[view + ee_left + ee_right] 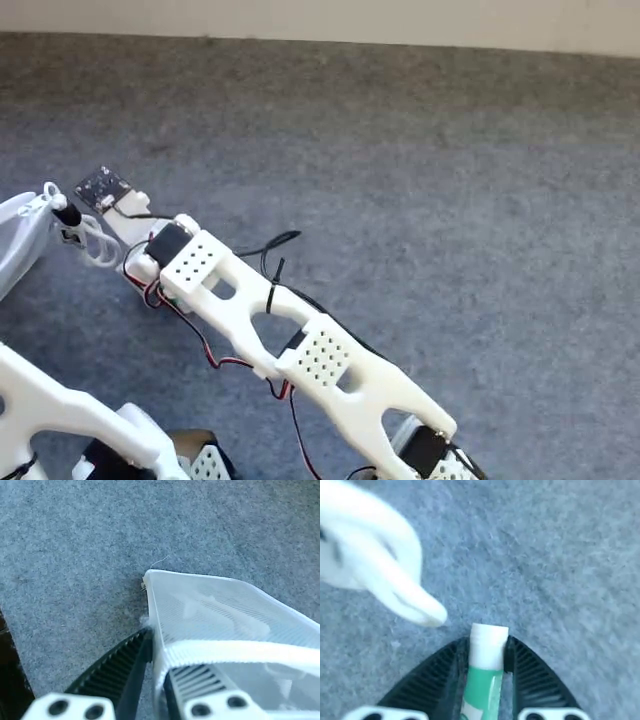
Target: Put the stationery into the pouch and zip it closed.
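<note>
High view: the pouch (18, 245) lies at nine o'clock, with the right gripper (68, 220) just beside it at its three o'clock. Left wrist view: the left gripper (157, 655) pinches the pouch's rim. Right wrist view: the jaws stand part open around a glue stick (484, 675), its long axis running along the fingers.
</note>
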`<state>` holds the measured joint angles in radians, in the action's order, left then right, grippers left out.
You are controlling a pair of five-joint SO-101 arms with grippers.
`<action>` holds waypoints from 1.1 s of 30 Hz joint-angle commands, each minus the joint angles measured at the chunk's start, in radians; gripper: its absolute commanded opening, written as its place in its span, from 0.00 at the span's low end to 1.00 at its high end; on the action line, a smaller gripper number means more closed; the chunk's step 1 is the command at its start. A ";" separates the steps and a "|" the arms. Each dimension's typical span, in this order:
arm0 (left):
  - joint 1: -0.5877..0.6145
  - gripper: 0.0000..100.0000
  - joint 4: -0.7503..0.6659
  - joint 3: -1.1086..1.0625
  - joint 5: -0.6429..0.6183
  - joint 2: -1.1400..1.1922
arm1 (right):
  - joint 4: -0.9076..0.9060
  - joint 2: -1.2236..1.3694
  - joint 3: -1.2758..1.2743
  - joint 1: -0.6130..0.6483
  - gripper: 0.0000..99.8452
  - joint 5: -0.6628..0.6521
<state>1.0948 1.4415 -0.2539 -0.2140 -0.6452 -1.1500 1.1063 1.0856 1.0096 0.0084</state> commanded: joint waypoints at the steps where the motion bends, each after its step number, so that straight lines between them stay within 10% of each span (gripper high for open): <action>1: 0.004 0.01 -0.015 0.021 -0.017 -0.051 | -0.015 0.008 0.036 -0.025 0.11 -0.009; 33: -0.236 0.01 -0.023 -0.005 -0.014 -0.056 | -0.363 -0.035 0.713 -0.120 0.00 -0.003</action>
<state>0.9306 1.4339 -0.2723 -0.2125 -0.6467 -1.5014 1.1600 1.6379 0.9160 0.0084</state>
